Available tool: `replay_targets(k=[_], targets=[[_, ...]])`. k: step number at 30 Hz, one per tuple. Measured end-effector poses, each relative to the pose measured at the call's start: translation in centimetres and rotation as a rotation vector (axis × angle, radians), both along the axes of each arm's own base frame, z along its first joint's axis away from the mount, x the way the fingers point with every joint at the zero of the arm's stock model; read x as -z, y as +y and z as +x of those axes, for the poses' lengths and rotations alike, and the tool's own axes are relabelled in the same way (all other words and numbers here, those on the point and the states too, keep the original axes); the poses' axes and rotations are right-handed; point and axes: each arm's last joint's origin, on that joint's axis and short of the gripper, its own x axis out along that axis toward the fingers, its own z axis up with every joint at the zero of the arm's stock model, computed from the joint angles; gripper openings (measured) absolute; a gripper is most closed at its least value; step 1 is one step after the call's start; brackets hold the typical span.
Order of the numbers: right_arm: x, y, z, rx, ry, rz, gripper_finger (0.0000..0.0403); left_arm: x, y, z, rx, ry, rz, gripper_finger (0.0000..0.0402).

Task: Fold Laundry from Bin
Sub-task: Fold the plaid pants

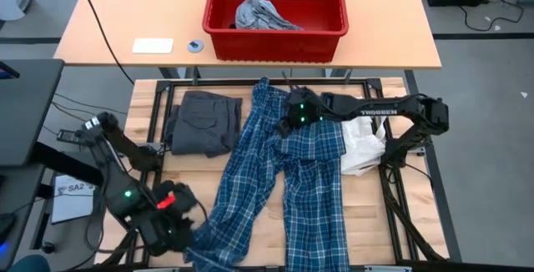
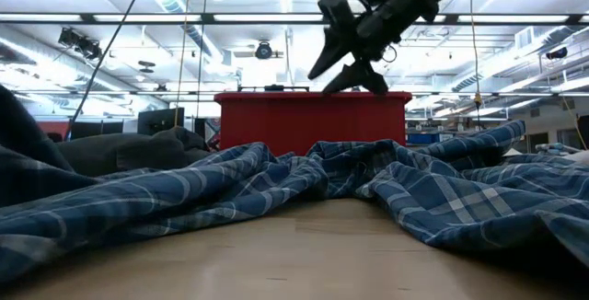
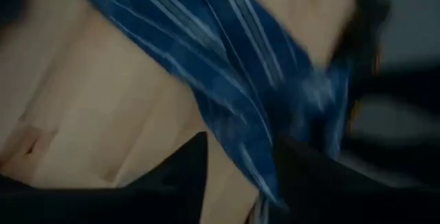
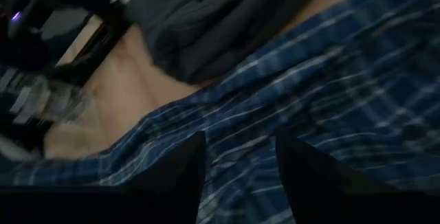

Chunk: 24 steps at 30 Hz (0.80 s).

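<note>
The blue-and-white plaid garment [image 1: 288,184] lay spread down the middle of the wooden table [image 1: 367,214], its two long legs running toward the near edge, rumpled in low folds across the low view. The left gripper [image 1: 179,222] hovered over the near left part of the table, right at the end of the garment's left leg; from its wrist view the two dark fingers [image 3: 185,176] stood apart with a strip of plaid cloth lying in the gap between them, though whether they pinched it I could not tell. The right gripper [image 1: 284,122] hovered over the garment's upper part, lifted clear of the cloth in the low view, jaws parted and empty. Beside the plaid piece, to its left, rested the folded dark grey piece [image 1: 200,122]. A white fabric bag [image 1: 360,148] lay just right of the plaid. Beyond, on the farther table, stood the red bin [image 1: 275,13] with a light grey piece [image 1: 260,13] crumpled inside.
</note>
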Motion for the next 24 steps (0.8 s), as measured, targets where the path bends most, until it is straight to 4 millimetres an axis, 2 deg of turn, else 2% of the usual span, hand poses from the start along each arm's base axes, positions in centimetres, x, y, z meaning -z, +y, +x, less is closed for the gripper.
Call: replay_targets(k=[4,7,12,14,18,24], targets=[[0.2,-2.5,-1.0,0.028,0.018,0.019,0.0183,0.0,1.9,1.0,-0.289,-0.070,0.054,0.0221],[0.3,-4.0,-1.7,0.023,0.030,0.012,0.0183,1.2,3.7,3.3,-0.455,-0.049,0.089,0.0233],[0.4,-5.3,-2.4,-0.035,0.041,-0.032,0.0183,5.1,6.3,7.9,-0.594,-0.068,0.003,0.0236],[0.5,-5.6,-2.6,-0.057,0.047,-0.051,0.0183,7.2,7.4,8.9,-0.660,-0.059,-0.046,0.0236],[0.6,-6.0,-3.0,-0.086,0.052,-0.038,0.0183,11.4,9.0,9.1,-0.796,0.036,-0.134,0.0236],[0.5,-6.3,-3.1,-0.099,0.040,-0.054,0.0182,14.8,9.8,8.5,-0.852,0.090,-0.184,0.0235]])
